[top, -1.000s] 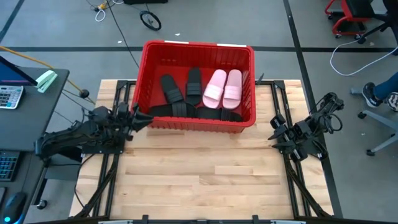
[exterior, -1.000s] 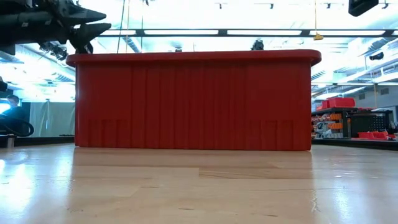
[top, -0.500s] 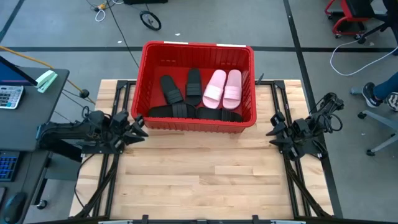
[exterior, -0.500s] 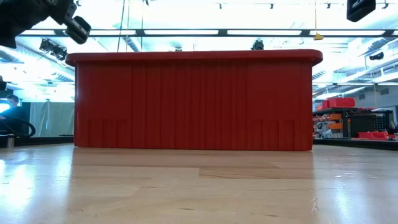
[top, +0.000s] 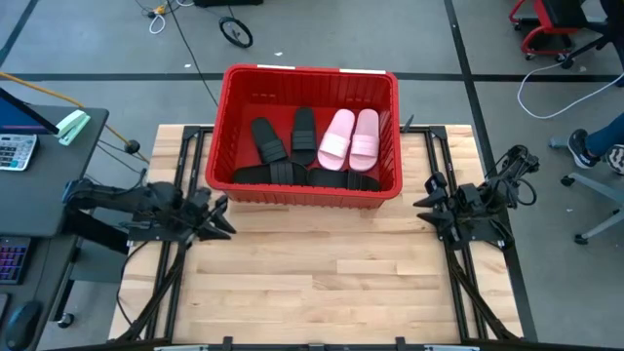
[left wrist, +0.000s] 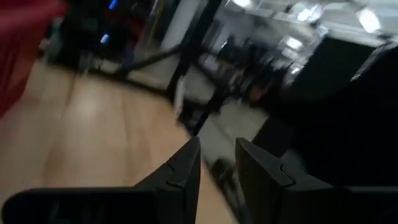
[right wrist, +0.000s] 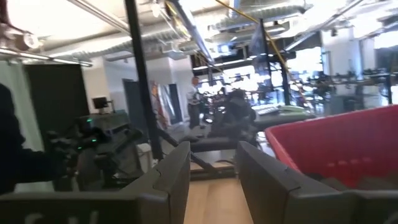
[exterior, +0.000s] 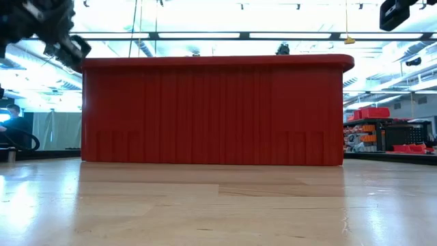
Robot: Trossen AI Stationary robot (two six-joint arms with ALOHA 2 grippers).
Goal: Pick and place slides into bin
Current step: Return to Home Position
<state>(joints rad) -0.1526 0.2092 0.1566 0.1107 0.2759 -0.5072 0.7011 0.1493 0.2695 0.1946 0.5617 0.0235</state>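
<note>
The red bin [top: 310, 80] stands at the table's far middle and fills the low view [exterior: 212, 113]. Inside it lie several black slides [top: 265, 139] and two pink slides [top: 351, 136], resting on the bin's floor and on one another. My left gripper [top: 220, 220] is open and empty, in front of the bin's near left corner; its fingers stand a little apart in the left wrist view [left wrist: 217, 162]. My right gripper [top: 425, 208] is open and empty, right of the bin's near right corner, and also shows in its wrist view [right wrist: 211, 165].
Bare wooden tabletop [top: 312, 273] lies in front of the bin. A desk with a calculator [top: 15, 151] stands left of the table. A person's feet and a chair base [top: 595, 156] are on the floor at the right.
My left gripper has drawn back from the bin's near left corner toward the table's near edge. The slides and the bin have stayed still.
</note>
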